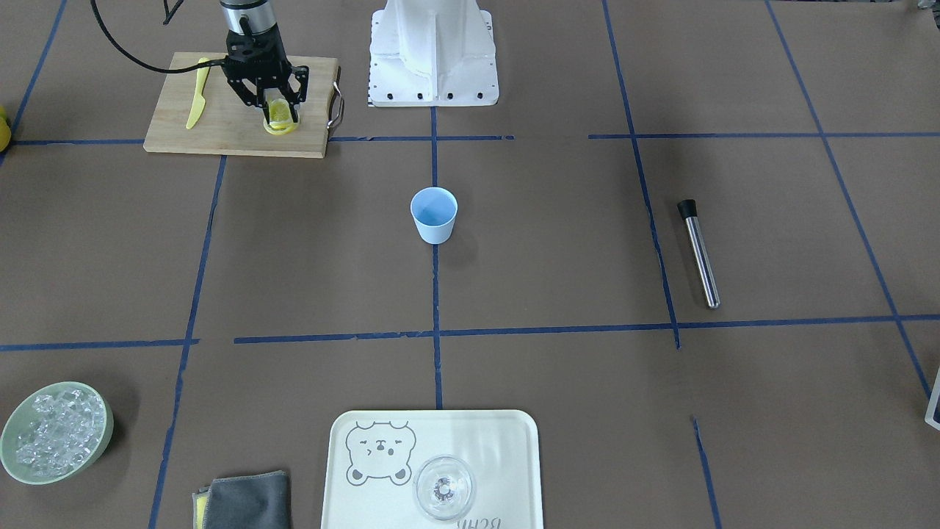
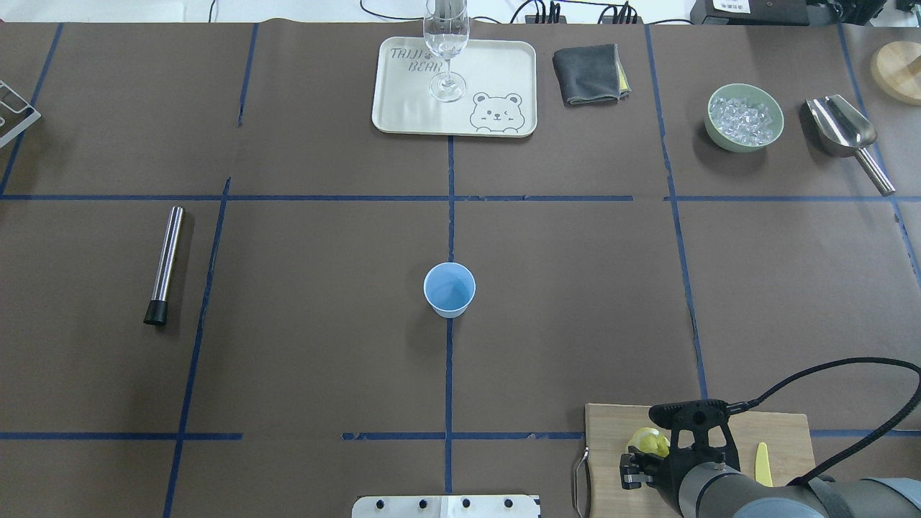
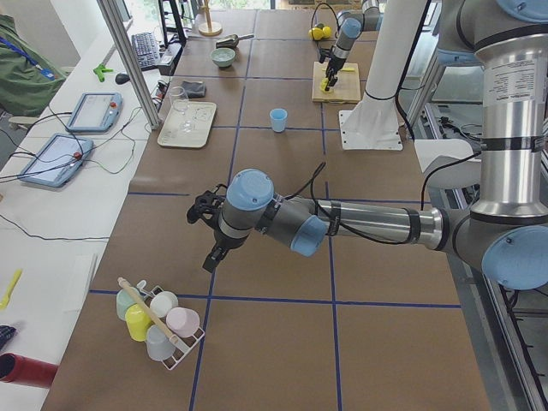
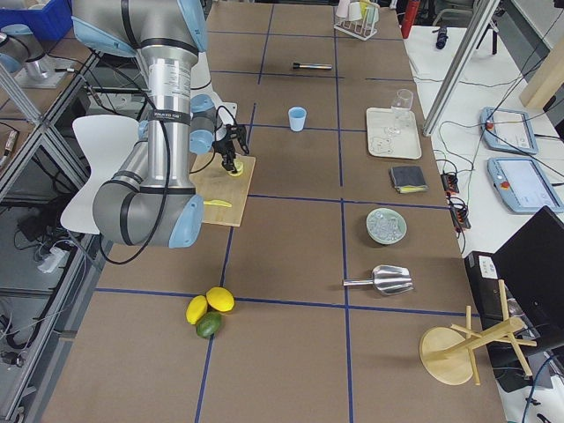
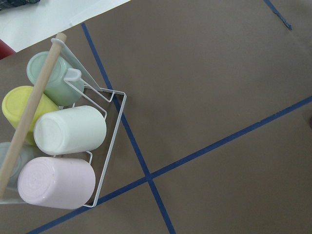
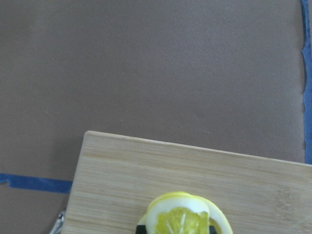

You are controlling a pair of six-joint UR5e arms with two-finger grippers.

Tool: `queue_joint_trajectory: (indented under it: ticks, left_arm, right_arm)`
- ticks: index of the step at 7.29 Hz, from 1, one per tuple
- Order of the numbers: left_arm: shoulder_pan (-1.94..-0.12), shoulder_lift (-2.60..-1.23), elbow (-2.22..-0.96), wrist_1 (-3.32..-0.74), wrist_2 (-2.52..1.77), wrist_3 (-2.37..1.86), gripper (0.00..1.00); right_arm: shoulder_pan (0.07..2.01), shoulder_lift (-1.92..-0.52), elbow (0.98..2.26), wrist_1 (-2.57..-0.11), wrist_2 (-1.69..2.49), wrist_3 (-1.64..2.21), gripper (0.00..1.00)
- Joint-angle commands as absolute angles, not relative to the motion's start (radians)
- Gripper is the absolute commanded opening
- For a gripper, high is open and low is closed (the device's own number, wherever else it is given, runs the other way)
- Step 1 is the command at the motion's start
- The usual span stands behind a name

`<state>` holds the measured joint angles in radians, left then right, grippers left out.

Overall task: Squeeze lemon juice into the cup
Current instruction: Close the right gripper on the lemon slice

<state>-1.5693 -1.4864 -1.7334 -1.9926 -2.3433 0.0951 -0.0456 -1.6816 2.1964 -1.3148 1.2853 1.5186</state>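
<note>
**Right pincer (image 1: 278,110) closes on a lemon (image 1: 280,114) slice at a wooden cutting board (image 1: 220,128).**
The slice stands on edge between the fingers, low over the board near the robot's base, on its right. A yellow knife (image 1: 197,103) lies flat on the same board, apart from the pincer. The blue cup (image 1: 434,214) stands upright mid-worktop (image 1: 558,242), well apart from the board. On the far edge are a tray (image 1: 514,441) with a stemmed glass (image 1: 443,488), a grey cloth (image 1: 248,502) and a bowl of ice (image 1: 55,432). The left pincer (image 3: 200,208) hangs near a mug rack (image 3: 163,324); it is open.
</note>
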Motion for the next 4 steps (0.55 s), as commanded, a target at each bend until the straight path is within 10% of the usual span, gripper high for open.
queue_joint_trajectory:
  ticks: [1,4]
  left_arm:
    - [-1.569,-1.486,-1.733,-1.993,-2.344,0.095,1.0]
    - [-1.569,-1.486,-1.733,-1.993,-2.344,0.095,1.0]
  right_arm:
    - [-0.04,-1.681,2.224,-1.315,1.285,1.517,0.29]
    - [0.0,-1.678,2.252,-1.321,1.293,1.516,0.29]
